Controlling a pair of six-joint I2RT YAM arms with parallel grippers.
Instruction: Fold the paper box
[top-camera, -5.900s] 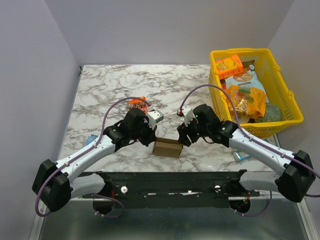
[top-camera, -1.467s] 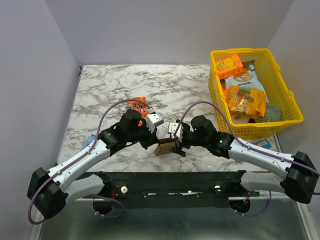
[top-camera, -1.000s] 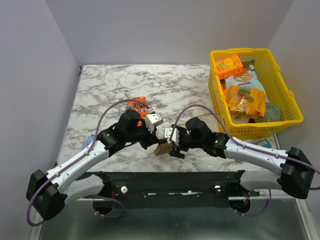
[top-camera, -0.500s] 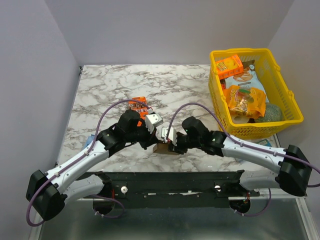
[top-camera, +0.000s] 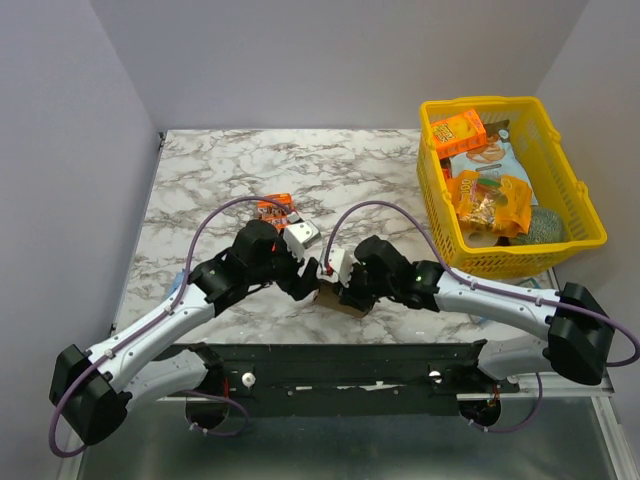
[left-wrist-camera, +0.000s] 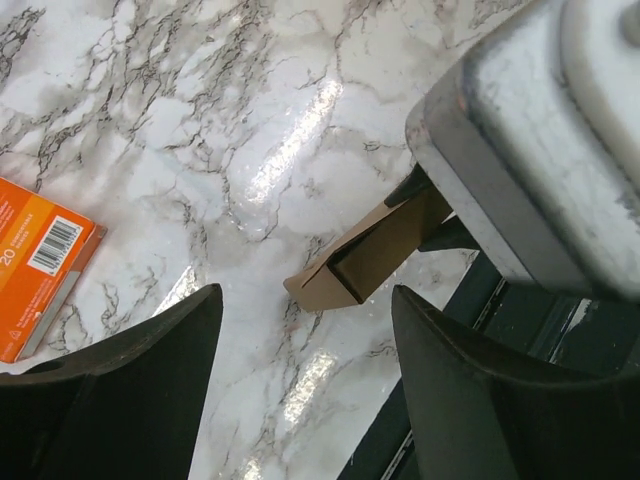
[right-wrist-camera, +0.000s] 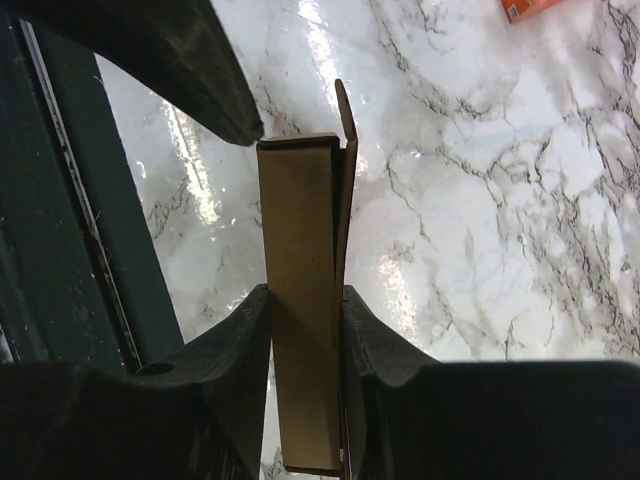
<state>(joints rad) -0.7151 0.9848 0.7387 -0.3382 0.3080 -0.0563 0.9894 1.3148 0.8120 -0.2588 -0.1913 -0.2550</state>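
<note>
Beyond paper box (right-wrist-camera: 303, 250), orange packet (top-camera: 275, 207), yellow basket (top-camera: 530, 257)

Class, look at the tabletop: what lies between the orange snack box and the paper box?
Nothing. The left wrist view shows only bare marble table between the orange snack box and the paper box.

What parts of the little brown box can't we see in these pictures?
- Top view: most of the paper box is hidden under the left arm and right arm.
- Left wrist view: its far end sits behind the right arm's grey housing.
- Left wrist view: the orange box is cut off by the left edge.
- Right wrist view: the right fingers cover its lower sides.
</note>
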